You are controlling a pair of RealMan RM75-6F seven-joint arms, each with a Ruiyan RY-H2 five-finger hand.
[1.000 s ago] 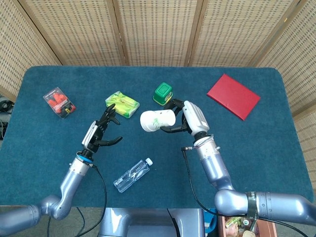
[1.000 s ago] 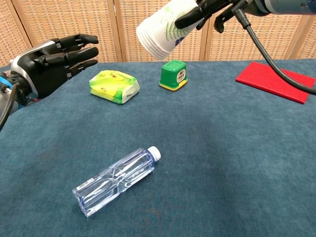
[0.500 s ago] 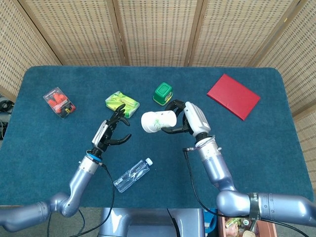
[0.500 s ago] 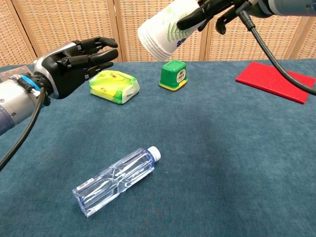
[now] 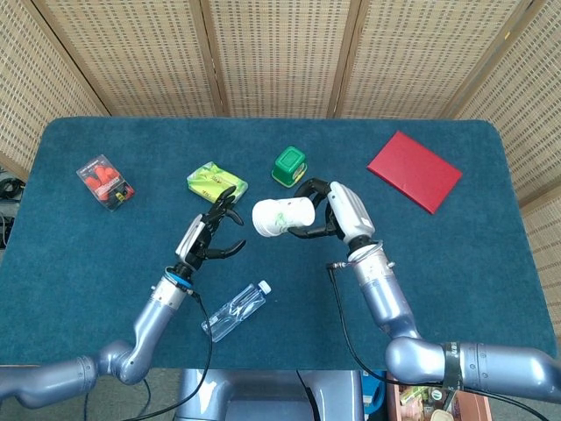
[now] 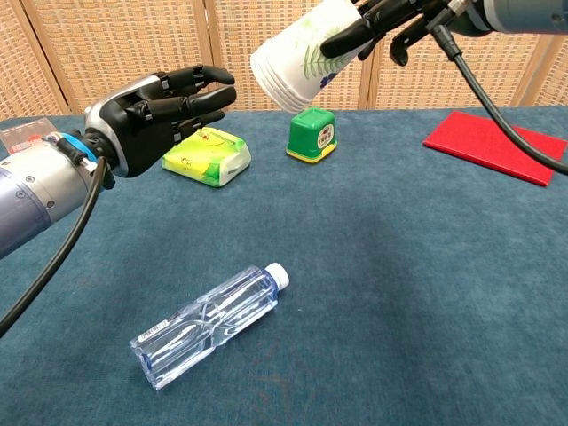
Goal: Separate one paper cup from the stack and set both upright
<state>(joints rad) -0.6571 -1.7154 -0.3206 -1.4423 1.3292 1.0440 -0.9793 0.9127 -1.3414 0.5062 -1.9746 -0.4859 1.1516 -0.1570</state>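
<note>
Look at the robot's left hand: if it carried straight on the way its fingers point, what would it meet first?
Most likely the rim end of the paper cup stack held aloft by the right hand. The left hand is open, fingers aimed toward it, with a gap between. Height match is hard to judge.

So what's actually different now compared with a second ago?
The left hand has moved to the right, closing in on the paper cups, fingers apart and empty. The right hand holds the cups tilted above the table, barely shifted. Nothing was taken or let go. The water bottle, yellow packet, green box, red book and red packet stayed put.
</note>
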